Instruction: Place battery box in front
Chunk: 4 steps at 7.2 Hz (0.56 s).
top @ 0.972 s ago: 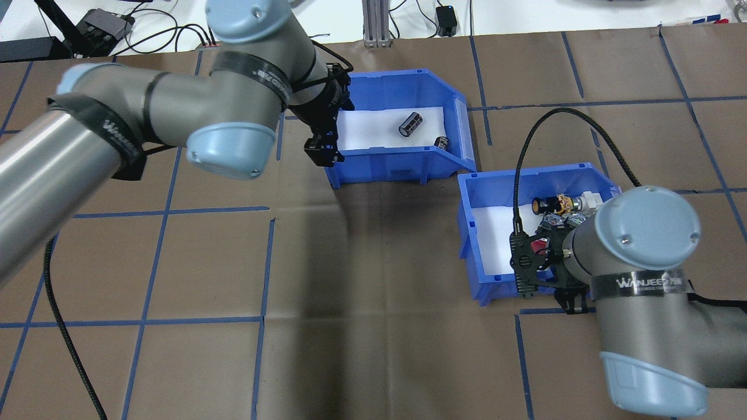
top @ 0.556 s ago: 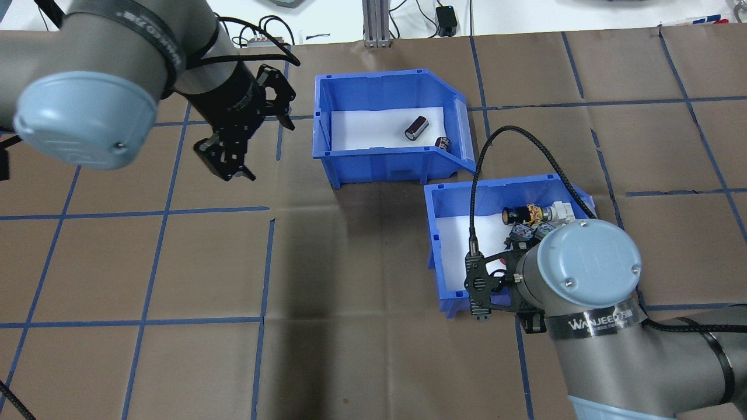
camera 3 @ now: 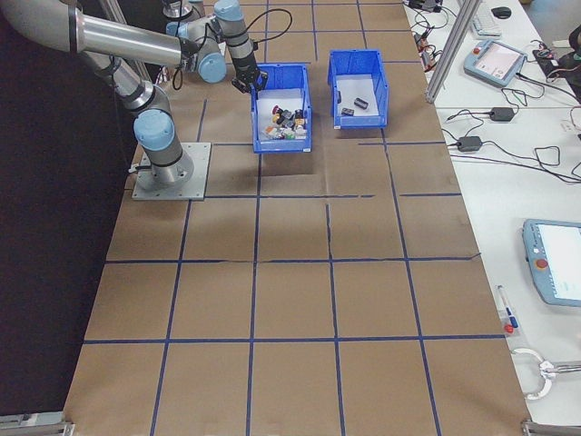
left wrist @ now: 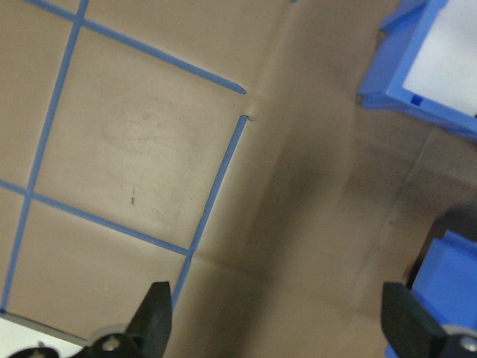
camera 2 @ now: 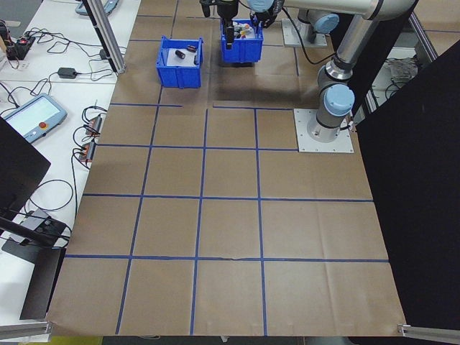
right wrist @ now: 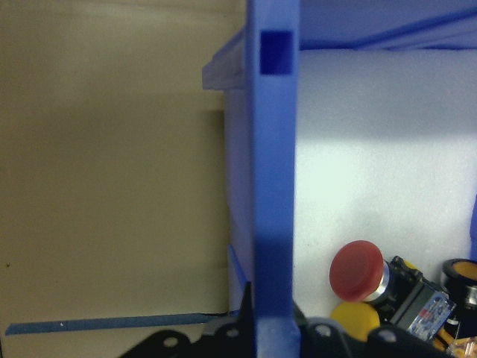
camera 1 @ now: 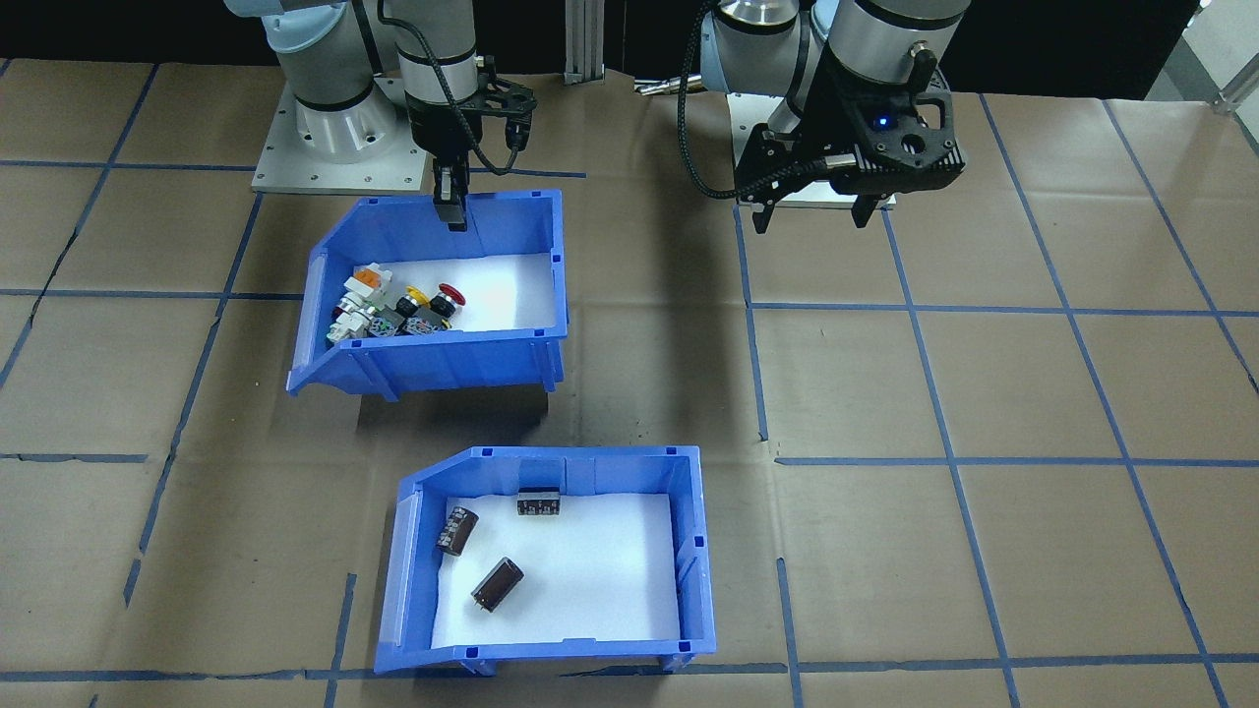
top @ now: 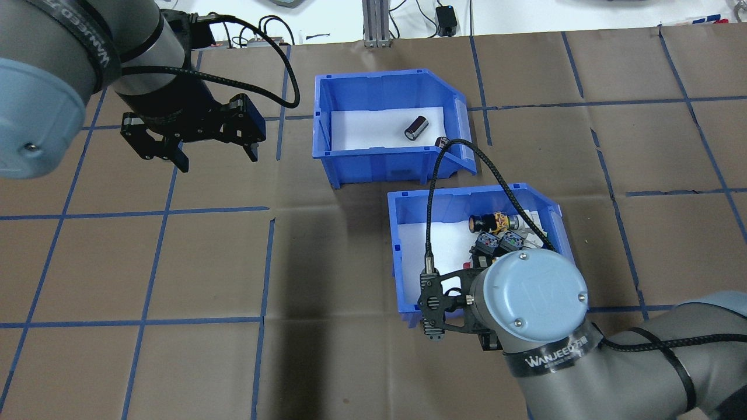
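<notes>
The battery box (top: 379, 160) is a blue bin with a white liner and dark cells (camera 1: 497, 583). It stands on the far side of the table from the robot (camera 1: 693, 551). My left gripper (top: 217, 157) hangs open to its left, apart from it and holding nothing (camera 1: 811, 211). The alike blue switch bin (top: 397, 251) sits nearer the robot. My right gripper (camera 1: 450, 206) is shut on that bin's robot-side wall (right wrist: 274, 186). In the overhead view the right wrist hides the fingers.
Brown paper with blue tape lines covers the table (top: 204, 262). The two bins stand close together, corner to corner. Push-button switches (camera 1: 393, 310) fill one end of the switch bin. Cables and devices lie beyond the table's far edge (top: 446, 20).
My left gripper has left the battery box's left wall and moved left, open. My right gripper has slid the switch bin leftward and slightly toward the robot. The battery box has stayed put.
</notes>
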Available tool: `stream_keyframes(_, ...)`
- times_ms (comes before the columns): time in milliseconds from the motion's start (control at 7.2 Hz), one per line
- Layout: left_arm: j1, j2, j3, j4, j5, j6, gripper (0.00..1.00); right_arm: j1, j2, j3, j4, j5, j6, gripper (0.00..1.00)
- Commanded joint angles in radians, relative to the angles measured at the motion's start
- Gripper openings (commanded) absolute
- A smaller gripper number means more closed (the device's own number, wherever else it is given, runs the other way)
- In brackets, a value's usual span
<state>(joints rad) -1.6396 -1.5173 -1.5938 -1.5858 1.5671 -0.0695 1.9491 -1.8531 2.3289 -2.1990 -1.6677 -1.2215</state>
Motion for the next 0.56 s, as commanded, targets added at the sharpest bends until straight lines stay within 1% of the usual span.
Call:
stream_keyframes(0,0.017,0.005,-0.021,0.042,-0.002,0.249,1.00,0.107,0.105,-0.066,-0.022,-0.004,0.130,0.00)
stream_keyframes(278,0.023,0.008,-0.025,0.046,-0.010,0.251,1.00,0.200,0.190,-0.101,-0.057,-0.058,0.196,0.00)
stream_keyframes(417,0.024,0.011,-0.025,0.046,-0.012,0.251,1.00,0.203,0.202,-0.102,-0.073,-0.058,0.203,0.00)
